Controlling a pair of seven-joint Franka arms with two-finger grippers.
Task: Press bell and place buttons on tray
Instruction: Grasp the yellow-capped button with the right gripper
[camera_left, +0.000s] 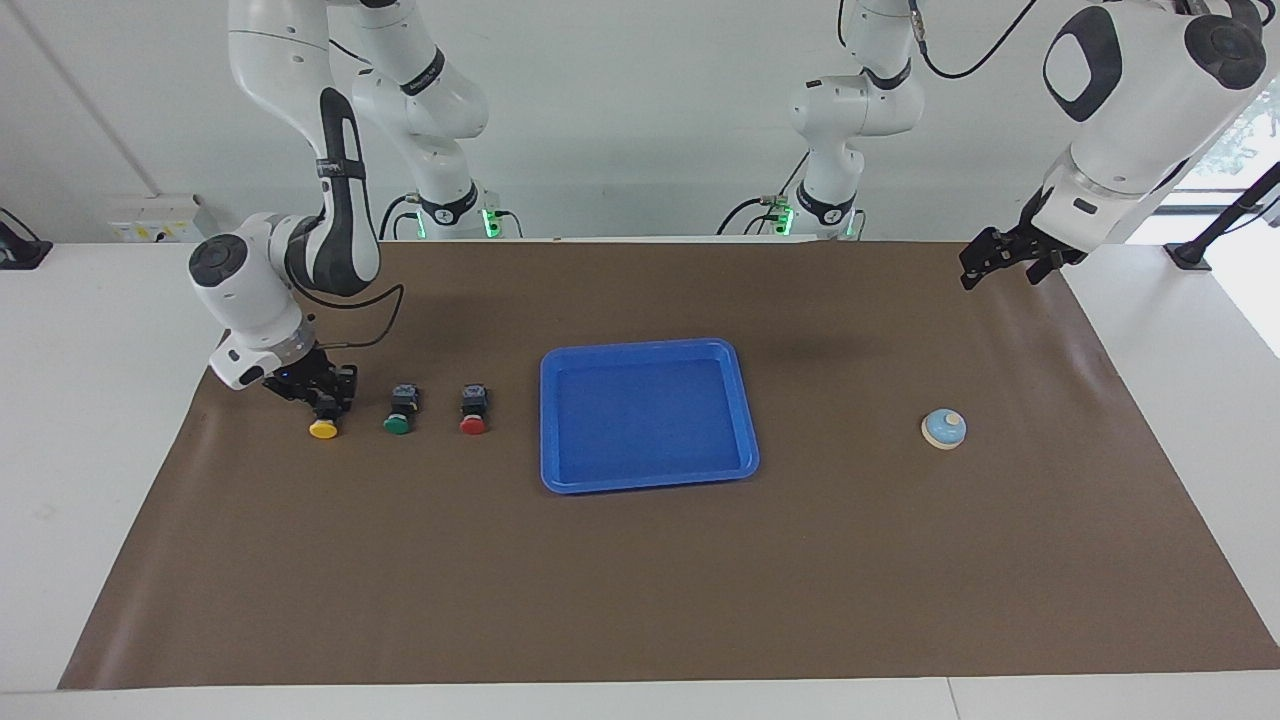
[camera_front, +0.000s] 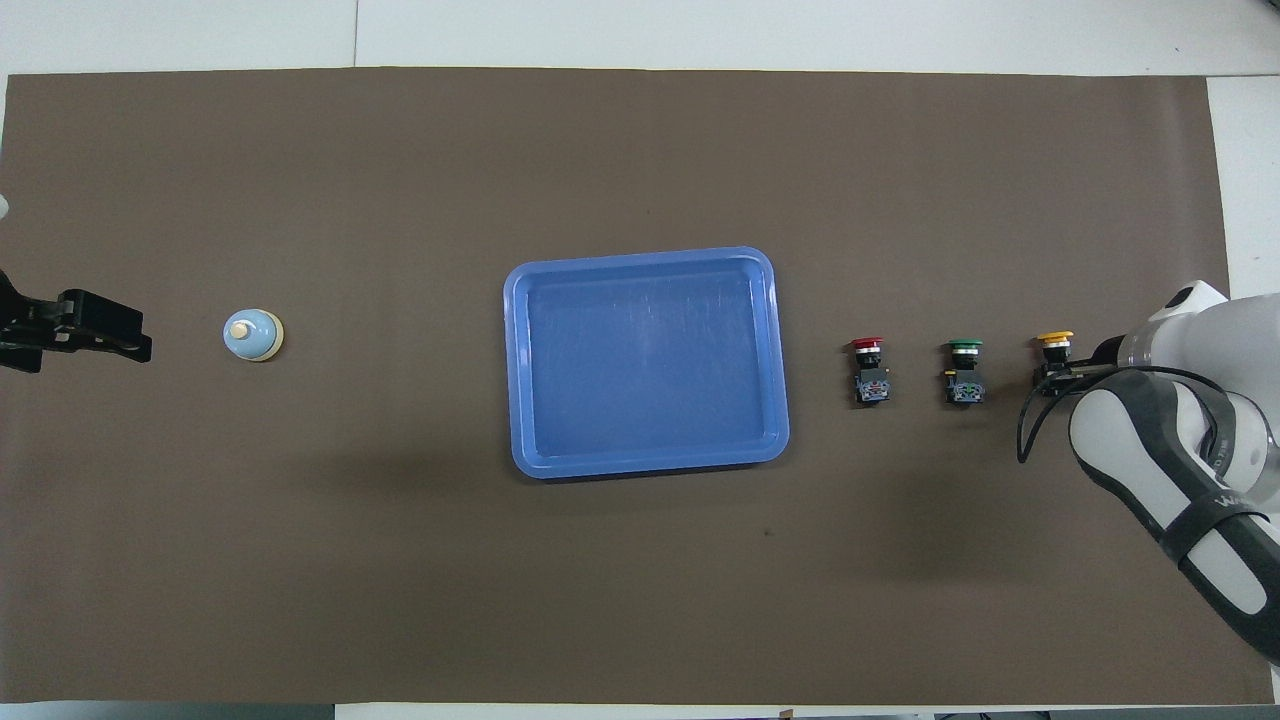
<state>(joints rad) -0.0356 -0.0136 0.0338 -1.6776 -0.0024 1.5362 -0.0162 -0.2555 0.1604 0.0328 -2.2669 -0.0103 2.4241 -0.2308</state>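
Three buttons lie in a row on the brown mat toward the right arm's end: yellow (camera_left: 322, 428) (camera_front: 1054, 340), green (camera_left: 397, 424) (camera_front: 965, 347) and red (camera_left: 472, 424) (camera_front: 867, 345). My right gripper (camera_left: 328, 403) (camera_front: 1055, 375) is down at the mat, closing on the yellow button's black body. The blue tray (camera_left: 645, 346) (camera_front: 640, 255) sits mid-table with nothing in it. The light blue bell (camera_left: 943, 428) (camera_front: 252, 334) stands toward the left arm's end. My left gripper (camera_left: 975, 272) (camera_front: 135, 343) hangs open and holds nothing, over the mat's edge at that end, apart from the bell.
The brown mat (camera_left: 640, 580) covers most of the white table. The green button lies close beside the yellow one, and the red button lies between the green one and the tray.
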